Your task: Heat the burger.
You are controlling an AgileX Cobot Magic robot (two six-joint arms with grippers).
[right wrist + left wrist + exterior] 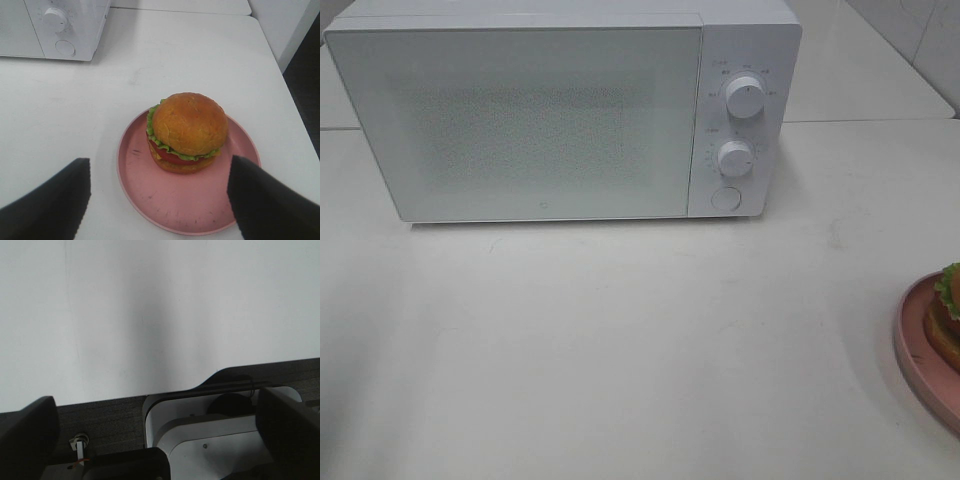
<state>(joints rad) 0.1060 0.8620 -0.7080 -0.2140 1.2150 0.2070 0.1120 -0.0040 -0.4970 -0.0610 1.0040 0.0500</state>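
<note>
The microwave and table are viewed steeply from high in front. The burger on its plate is shared by the right wrist view, looking down closely; bare tabletop is faced by the left wrist view.

Microwave door shut; tabletop in front bare.

White microwave (door shut) — pink plate near table edge.

burger on plate, microwave behind, far left
</note>
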